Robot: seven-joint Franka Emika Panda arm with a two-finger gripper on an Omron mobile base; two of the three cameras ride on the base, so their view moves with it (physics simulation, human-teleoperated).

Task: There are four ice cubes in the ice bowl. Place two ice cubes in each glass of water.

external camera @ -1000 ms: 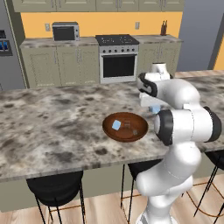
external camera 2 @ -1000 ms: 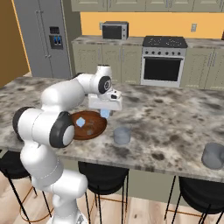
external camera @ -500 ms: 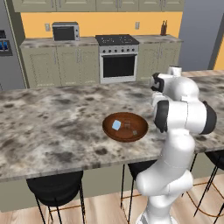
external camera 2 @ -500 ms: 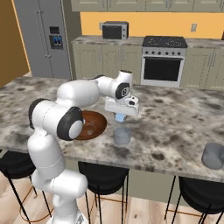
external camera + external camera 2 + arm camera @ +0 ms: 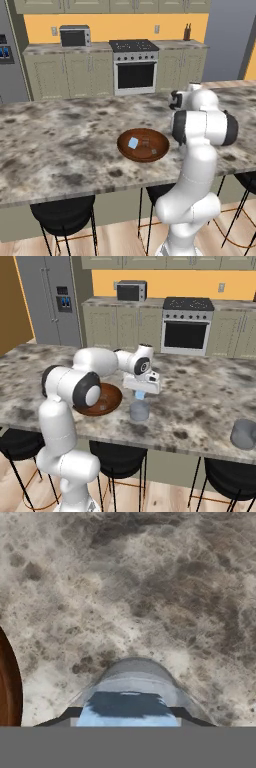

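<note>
Ice cube [image 5: 129, 711] sits pinched between my fingers [image 5: 141, 394], a pale-blue block that I see at the bottom of the hand view, with the dark tips closed on its two sides. From the right base view the cube hangs right above the nearer glass of water [image 5: 140, 410], not touching its rim as far as I can tell. In the hand view that tumbler's rim curves just past the cube, toward 12 o'clock. The ice bowl [image 5: 102, 399] stands just beside this glass, at its 9 o'clock in the right base view; its dark wooden edge shows at 9 o'clock in the hand view too. In the left base view I count one clear cube in the bowl [image 5: 133, 143], at 9 o'clock from its centre, and two fainter pale shapes further right that I cannot resolve. The second glass [image 5: 244, 434] stands well apart, toward 3 o'clock near the front edge of the speckled stone surface [image 5: 200, 391].
</note>
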